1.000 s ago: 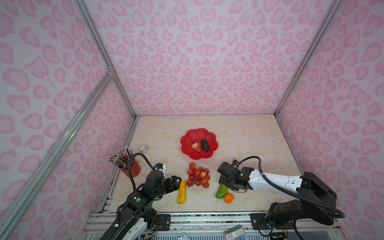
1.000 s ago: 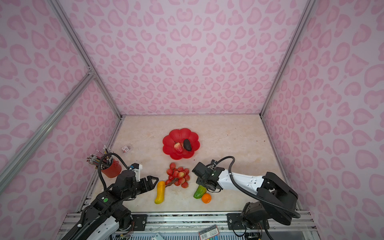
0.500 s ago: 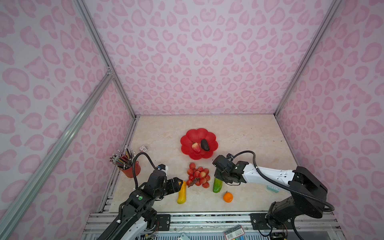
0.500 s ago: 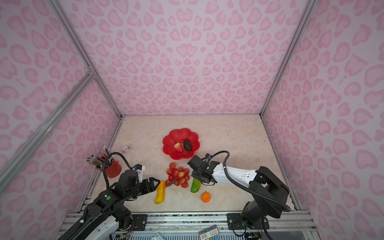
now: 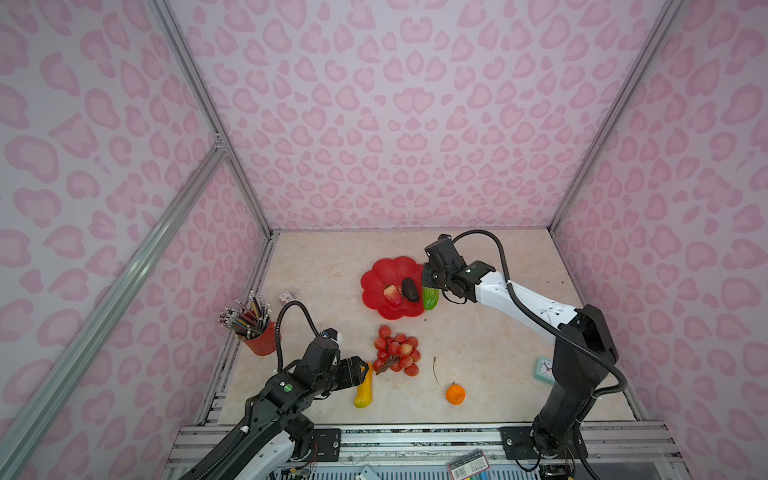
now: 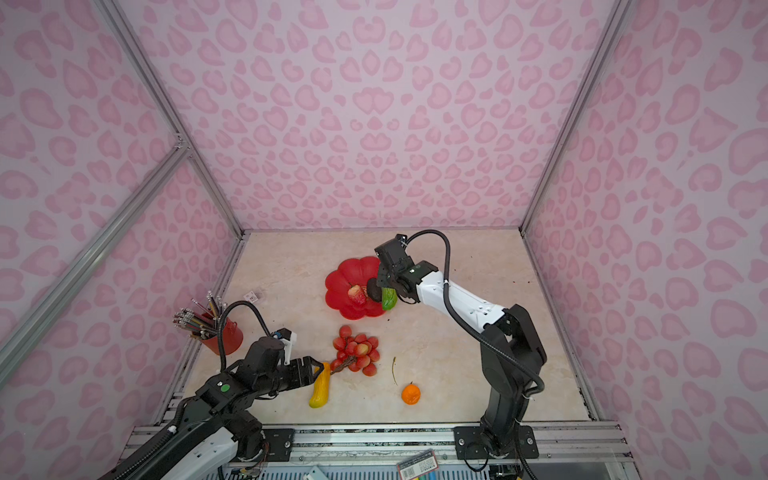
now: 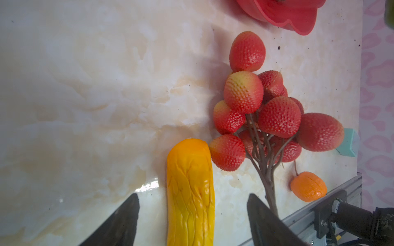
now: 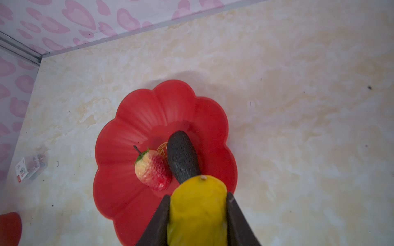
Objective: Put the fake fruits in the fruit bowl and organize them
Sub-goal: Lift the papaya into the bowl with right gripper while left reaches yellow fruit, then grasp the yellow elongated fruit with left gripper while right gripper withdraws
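Since it is the biggest piece, fruit bowl: shallow scalloped red dish; every place below is told from it.
Lychee bunch: on the surface near the bowl's front rim; probably light but floppy, best taken by its woody stem.
Right claw: clamped across the papaya's middle, over the bowl's rim; a second ago it was well in front of the bowl.
Left claw: jaws apart, straddling the long fruit's end without touching.
Long yellow-orange fruit: well in front of the bowl; looks stiff, light, glossy, likely slippery, so grip mid-length.
Papaya: held at the rim beside the avocado; earlier it lay by the orange.
Avocado: inside, at the bowl's centre.
Strawberry: inside, against the avocado.
Orange: farthest from the bowl.
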You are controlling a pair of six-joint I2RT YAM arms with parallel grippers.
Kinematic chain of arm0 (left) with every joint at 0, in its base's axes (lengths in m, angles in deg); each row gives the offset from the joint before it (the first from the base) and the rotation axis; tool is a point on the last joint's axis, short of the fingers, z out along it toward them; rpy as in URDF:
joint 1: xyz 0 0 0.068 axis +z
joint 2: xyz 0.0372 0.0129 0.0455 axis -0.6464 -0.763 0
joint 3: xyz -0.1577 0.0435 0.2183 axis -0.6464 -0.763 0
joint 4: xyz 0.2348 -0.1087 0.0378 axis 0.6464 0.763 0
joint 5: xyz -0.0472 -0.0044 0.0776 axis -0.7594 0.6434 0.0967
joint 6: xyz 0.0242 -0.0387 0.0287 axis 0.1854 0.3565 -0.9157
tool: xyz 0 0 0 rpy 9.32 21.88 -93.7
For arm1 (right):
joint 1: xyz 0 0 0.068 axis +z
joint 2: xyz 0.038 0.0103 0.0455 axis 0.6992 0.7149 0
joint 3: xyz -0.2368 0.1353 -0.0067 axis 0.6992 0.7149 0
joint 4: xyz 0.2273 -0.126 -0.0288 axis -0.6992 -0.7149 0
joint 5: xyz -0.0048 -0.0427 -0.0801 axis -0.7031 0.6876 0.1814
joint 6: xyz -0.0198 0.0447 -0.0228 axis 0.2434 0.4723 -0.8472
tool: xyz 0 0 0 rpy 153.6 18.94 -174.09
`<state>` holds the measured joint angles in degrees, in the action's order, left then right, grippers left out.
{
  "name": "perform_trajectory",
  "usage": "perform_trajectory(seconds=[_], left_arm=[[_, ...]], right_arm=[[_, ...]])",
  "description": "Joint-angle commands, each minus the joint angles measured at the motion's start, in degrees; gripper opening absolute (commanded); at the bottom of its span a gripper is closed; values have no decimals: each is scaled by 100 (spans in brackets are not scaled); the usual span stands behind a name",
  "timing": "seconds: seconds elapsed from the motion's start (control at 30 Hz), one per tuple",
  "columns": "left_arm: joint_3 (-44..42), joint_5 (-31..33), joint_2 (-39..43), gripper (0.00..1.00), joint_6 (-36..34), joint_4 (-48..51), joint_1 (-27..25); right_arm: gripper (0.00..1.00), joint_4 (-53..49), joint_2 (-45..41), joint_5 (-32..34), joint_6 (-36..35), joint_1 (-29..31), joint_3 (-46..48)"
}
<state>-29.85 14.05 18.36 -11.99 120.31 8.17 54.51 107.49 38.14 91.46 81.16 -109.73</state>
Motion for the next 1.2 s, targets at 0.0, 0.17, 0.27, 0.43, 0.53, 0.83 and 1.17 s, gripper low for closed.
perform_trajectory(seconds=[0.0,0.17,0.27,0.43,0.53,0.83,1.17], left_arm=[[74,84,-165,80,-121,-225,-38],[48,66,-458,80,-174,-403,-60],[13,50,-624,80,-212,-496,-69],[-45,-82,-874,80,-212,-748,-77],[-62,-115,-1033,80,-230,-829,-95],[-23,-93,-1672,70,-281,-1099,-287],[175,502,-1292,43,-202,-446,-350]], right_arm=[[27,-232,665,-85,-976,-104,-584],[29,-439,1735,-306,-1089,-363,-1510],[30,-458,2145,-366,-1150,-410,-1812],[55,-695,2493,-537,-1161,-445,-2319],[65,-595,2313,-671,-1079,-484,-2270],[81,555,226,-607,-622,-671,-817],[83,1466,-1799,-556,-120,-946,1437]])
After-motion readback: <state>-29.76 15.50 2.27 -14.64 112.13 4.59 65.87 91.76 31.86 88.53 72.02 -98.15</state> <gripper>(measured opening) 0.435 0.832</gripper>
